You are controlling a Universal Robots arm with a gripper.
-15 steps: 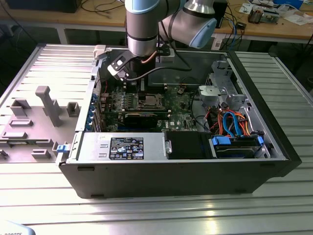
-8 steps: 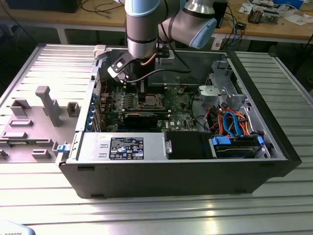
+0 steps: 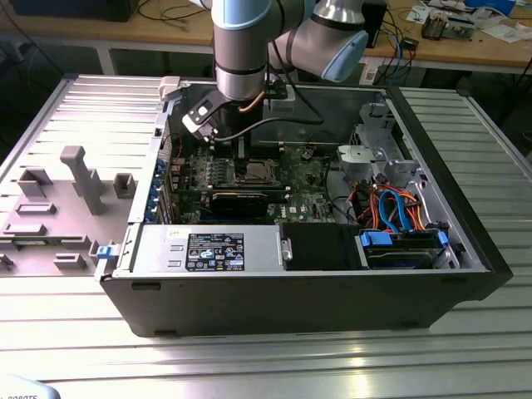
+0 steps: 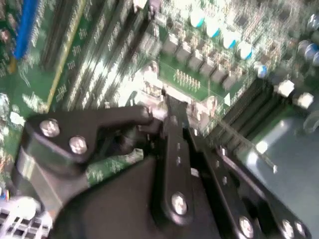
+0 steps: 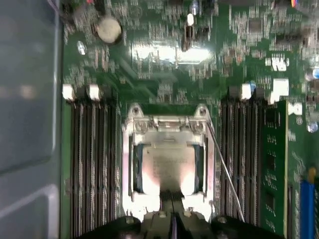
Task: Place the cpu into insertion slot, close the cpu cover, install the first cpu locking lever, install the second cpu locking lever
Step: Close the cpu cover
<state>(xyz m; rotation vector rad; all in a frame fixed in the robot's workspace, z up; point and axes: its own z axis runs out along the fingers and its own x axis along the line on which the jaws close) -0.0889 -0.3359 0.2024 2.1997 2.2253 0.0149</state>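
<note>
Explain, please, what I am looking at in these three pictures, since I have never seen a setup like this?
This is one robot arm reaching into an open computer case that lies on a ribbed metal table. The exterior view comes from a camera off the arm. Both wrist views come from cameras riding on the arm, looking at the green motherboard. In the first wrist view the cpu lies under the silvery cpu cover, and a thin wire lever runs along one side. The gripper hovers at the cover's edge, shut, with nothing visibly held. I cannot tell whether it touches the cover.
</note>
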